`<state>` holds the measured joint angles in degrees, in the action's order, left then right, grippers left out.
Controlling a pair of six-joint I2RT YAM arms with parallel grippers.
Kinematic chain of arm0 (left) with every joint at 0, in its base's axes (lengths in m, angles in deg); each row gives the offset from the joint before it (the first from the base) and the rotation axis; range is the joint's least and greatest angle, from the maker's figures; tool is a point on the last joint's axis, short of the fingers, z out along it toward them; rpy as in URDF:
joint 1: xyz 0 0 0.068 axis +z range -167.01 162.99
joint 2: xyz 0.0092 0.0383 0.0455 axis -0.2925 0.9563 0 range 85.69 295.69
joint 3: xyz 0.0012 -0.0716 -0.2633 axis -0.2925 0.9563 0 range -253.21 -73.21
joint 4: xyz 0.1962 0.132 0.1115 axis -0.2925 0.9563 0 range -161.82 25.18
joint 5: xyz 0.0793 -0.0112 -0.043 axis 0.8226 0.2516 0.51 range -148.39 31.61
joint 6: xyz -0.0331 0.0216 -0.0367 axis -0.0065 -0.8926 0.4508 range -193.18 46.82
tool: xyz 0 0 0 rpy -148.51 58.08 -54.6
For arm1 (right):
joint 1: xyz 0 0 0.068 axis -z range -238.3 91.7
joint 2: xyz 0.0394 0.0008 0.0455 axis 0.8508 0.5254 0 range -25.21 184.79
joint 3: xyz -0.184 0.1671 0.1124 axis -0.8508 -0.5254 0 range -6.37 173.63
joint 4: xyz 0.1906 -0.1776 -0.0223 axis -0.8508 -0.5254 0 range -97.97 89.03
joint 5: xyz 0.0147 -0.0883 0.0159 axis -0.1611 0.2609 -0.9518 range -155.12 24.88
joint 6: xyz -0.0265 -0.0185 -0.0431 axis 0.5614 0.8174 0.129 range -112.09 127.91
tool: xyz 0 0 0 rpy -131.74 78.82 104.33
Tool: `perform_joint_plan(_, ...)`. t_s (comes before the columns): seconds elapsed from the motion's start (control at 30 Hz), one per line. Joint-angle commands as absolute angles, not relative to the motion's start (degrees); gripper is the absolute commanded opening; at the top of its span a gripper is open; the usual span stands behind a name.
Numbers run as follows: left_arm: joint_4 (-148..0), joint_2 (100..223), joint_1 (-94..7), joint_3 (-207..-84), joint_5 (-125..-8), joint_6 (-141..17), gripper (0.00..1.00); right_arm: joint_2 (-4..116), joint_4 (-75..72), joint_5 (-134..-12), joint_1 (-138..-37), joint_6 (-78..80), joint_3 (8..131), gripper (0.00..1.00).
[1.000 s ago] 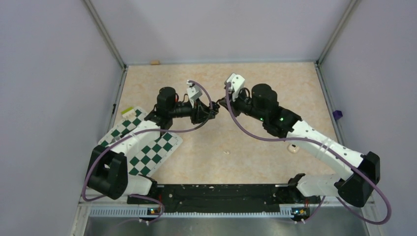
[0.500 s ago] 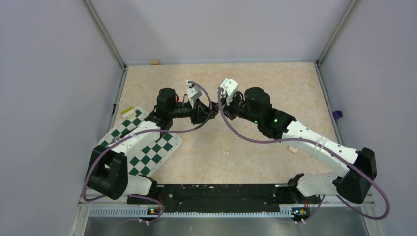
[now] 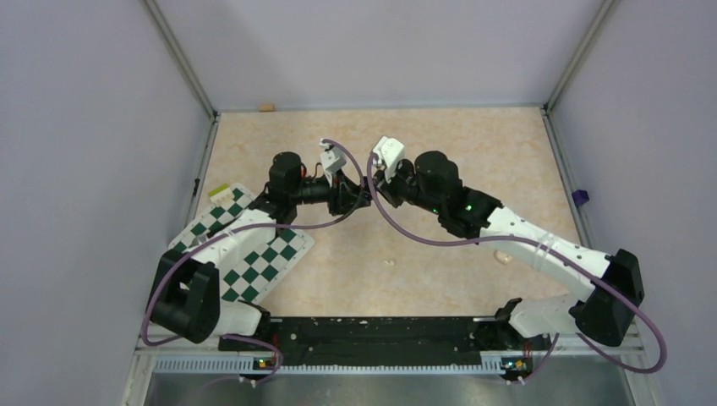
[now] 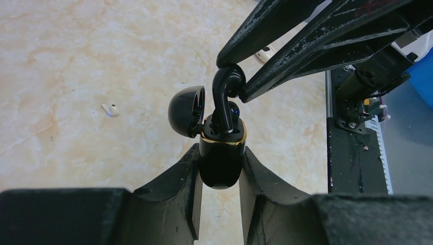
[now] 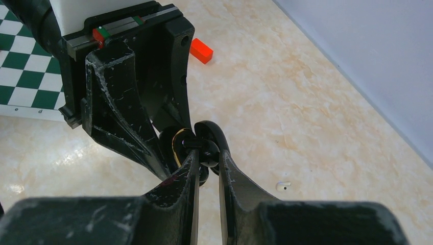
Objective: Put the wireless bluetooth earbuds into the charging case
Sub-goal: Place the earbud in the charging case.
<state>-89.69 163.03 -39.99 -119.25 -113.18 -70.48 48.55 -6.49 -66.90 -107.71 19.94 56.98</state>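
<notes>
Clamping the charging case (image 4: pixel 220 159) by its lower body, the left gripper (image 4: pixel 218 171) is closed on it from both sides and holds it upright above the table (image 4: pixel 76 56); the case is glossy black with a gold rim, and its lid (image 4: pixel 186 111) stands swung open to one side. From the upper right of the left wrist view, the right gripper (image 4: pixel 231 76) pinches the head of a black earbud (image 4: pixel 224 91), whose stem reaches down into the case's mouth. How deep the stem sits cannot be told, since the rim hides its tip, and dark gloss on dark gloss makes the case's inside hard to read. In the right wrist view the right gripper's fingers (image 5: pixel 186 171) cover most of the earbud, and the left gripper's black body blocks much of the case, leaving only a sliver of gold rim. From the top camera the meeting point of the two grippers is only a dark knot, case and earbud too small to pick out. A small white piece (image 4: pixel 111 108) lies on the table well apart from the case. A second pale piece (image 4: pixel 264 52) is half cut off behind the right gripper. A red block (image 5: pixel 201 50) lies beside the chequered mat (image 5: pixel 20 66), itself cropped by the frame edge
</notes>
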Motion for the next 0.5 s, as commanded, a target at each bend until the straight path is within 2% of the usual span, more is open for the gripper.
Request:
perform_joint_plan(0.0, -93.3, 160.8, -40.2, -119.1, -115.0, -69.6, 0.0, 48.7, -4.1, -66.0, -108.8, 20.6, 56.9, 0.0)
perform_joint_plan(0.47, -93.8, 160.9, -40.2, -118.9, -114.9, -69.1, 0.0, 49.7, -4.0, -65.4, -110.5, 22.0, 56.7, 0.0)
